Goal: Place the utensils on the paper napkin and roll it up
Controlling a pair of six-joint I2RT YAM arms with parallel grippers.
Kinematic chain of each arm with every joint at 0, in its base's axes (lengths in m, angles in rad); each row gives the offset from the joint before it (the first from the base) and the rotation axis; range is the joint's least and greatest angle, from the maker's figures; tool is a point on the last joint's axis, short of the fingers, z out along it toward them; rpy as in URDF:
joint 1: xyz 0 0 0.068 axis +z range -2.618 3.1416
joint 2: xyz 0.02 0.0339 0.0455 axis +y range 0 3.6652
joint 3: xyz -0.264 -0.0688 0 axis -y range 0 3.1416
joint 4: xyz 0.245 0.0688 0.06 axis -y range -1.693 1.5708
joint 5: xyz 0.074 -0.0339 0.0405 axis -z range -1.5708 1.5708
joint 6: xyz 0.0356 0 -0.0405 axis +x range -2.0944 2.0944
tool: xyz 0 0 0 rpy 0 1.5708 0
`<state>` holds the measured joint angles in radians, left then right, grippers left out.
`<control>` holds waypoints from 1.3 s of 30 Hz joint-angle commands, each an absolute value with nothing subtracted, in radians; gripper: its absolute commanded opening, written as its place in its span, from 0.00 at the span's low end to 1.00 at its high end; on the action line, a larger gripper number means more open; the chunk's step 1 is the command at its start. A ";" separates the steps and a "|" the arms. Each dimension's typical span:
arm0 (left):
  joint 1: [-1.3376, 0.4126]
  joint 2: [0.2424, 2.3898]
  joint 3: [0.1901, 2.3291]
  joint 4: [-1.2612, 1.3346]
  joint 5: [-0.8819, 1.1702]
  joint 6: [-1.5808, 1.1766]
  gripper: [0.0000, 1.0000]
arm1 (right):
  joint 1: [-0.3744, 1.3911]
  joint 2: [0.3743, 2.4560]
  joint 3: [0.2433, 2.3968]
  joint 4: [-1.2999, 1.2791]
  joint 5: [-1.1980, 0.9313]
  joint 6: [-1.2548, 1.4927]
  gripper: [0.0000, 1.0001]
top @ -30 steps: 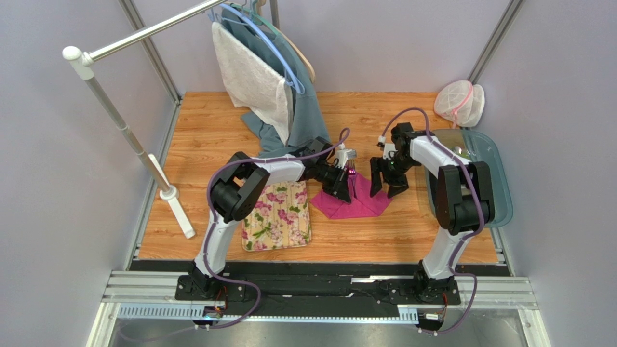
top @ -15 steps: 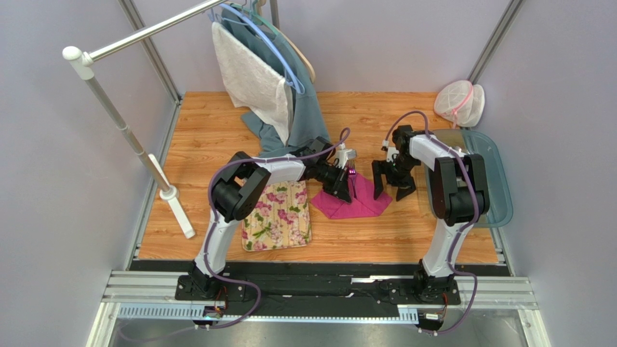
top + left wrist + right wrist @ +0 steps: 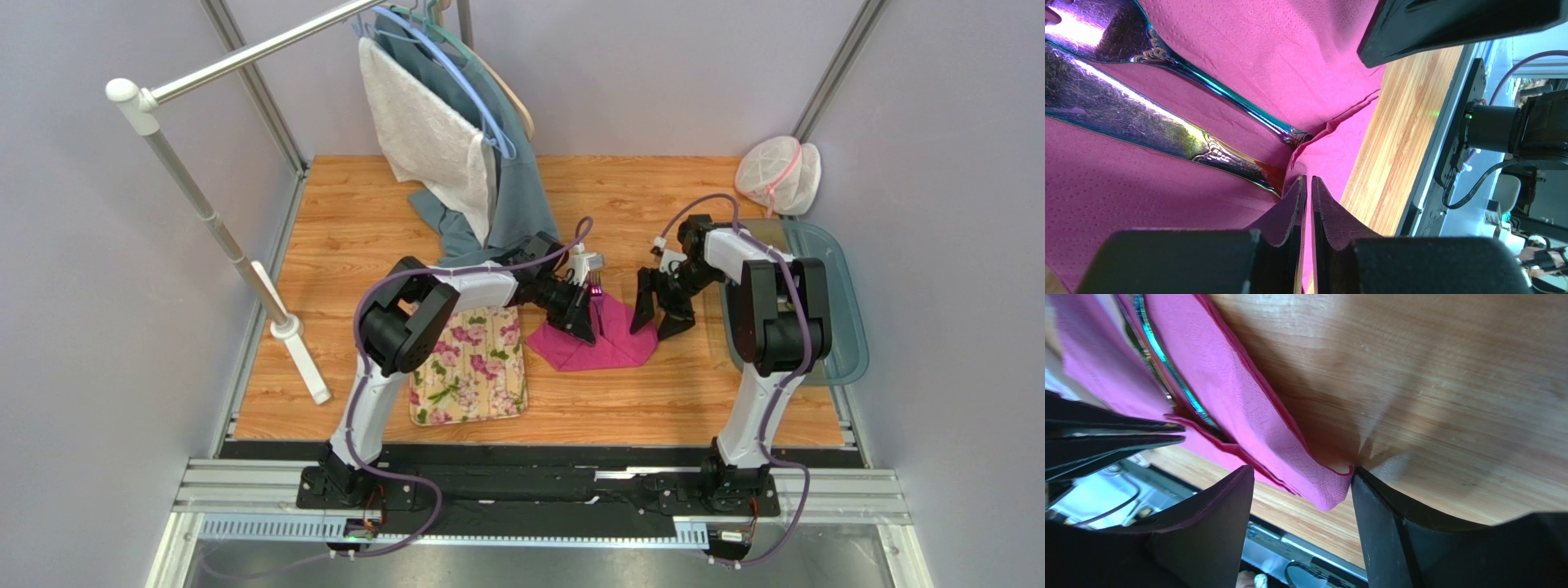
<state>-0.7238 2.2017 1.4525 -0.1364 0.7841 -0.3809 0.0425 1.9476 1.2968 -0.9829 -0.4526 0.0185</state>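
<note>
The magenta paper napkin (image 3: 604, 346) lies crumpled on the wooden table, its sides folded up over the utensils. Two slim iridescent metal utensils (image 3: 1137, 116) lie inside the fold in the left wrist view; one utensil's edge (image 3: 1161, 361) peeks out in the right wrist view. My left gripper (image 3: 579, 324) is shut on a raised fold of the napkin (image 3: 1229, 37), its fingertips (image 3: 1308, 179) right by the handle ends. My right gripper (image 3: 658, 321) is open, and its fingers straddle the napkin's right corner (image 3: 1315, 478) just above the table.
A cream flowered mat (image 3: 470, 365) lies left of the napkin. A grey-blue cloth and a white towel (image 3: 429, 129) hang on a rack at the back. A blue-grey tray (image 3: 849, 312) and a mesh bag (image 3: 779, 175) sit at the right.
My right wrist has turned slightly, so its open fingers now sit around the napkin's right corner. The left arm has not moved.
</note>
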 commanded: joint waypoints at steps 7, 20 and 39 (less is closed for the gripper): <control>-0.719 2.212 1.494 -0.117 0.790 -0.391 0.14 | 0.009 1.910 1.287 -0.969 -0.701 0.018 0.58; -0.718 2.215 1.497 -0.118 0.788 -0.394 0.13 | 0.009 1.901 1.246 -0.988 -0.742 0.034 0.44; -0.718 2.218 1.499 -0.126 0.775 -0.396 0.12 | 0.057 1.928 1.270 -0.977 -0.810 0.101 0.12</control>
<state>-0.7238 2.2127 1.4628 -0.1371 0.7761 -0.3859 0.0418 1.9450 1.2484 -0.9829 -0.7612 0.0734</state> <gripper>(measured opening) 0.120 0.166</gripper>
